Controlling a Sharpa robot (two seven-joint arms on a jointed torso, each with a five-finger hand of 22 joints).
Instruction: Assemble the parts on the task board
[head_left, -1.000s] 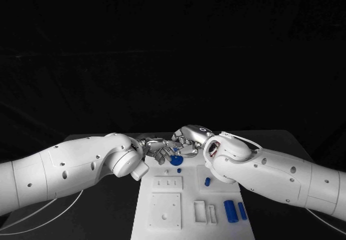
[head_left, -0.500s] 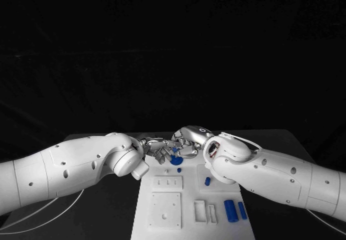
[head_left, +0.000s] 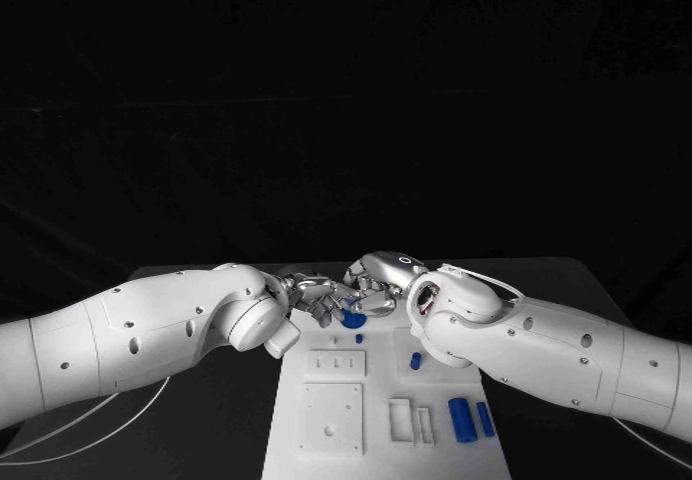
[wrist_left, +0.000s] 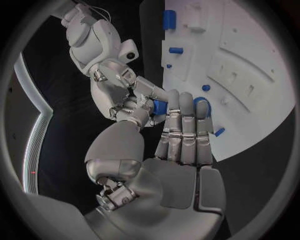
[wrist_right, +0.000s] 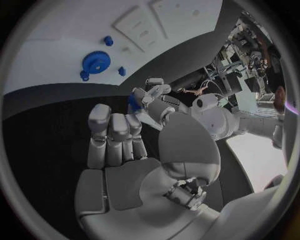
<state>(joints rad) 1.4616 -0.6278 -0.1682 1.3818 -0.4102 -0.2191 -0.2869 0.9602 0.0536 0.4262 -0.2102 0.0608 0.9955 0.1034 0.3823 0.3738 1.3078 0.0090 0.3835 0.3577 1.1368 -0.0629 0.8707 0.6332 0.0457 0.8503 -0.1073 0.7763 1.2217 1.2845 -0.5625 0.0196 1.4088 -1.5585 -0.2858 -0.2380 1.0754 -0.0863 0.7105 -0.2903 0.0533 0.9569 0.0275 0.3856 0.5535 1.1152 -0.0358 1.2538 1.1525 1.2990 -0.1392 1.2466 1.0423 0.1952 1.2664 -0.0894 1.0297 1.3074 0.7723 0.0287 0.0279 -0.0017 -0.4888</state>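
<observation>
The left robot hand (head_left: 310, 294) and the right robot hand (head_left: 378, 285) meet fingertip to fingertip above the far end of the task board (head_left: 378, 440). Between them sits a small blue part (wrist_left: 159, 106), pinched by fingertips; the left wrist view shows the right robot hand's fingers closed on it, and the right wrist view shows the left robot hand's fingertips on it too. Just below the hands, a blue gear (head_left: 352, 321) lies flat on the board. Further toward the robot, a short blue peg (head_left: 414, 362) rests on the board, and two blue cylinders (head_left: 462, 420) lie side by side near its right edge. The board rests on the black worktop (head_left: 202, 420).
</observation>
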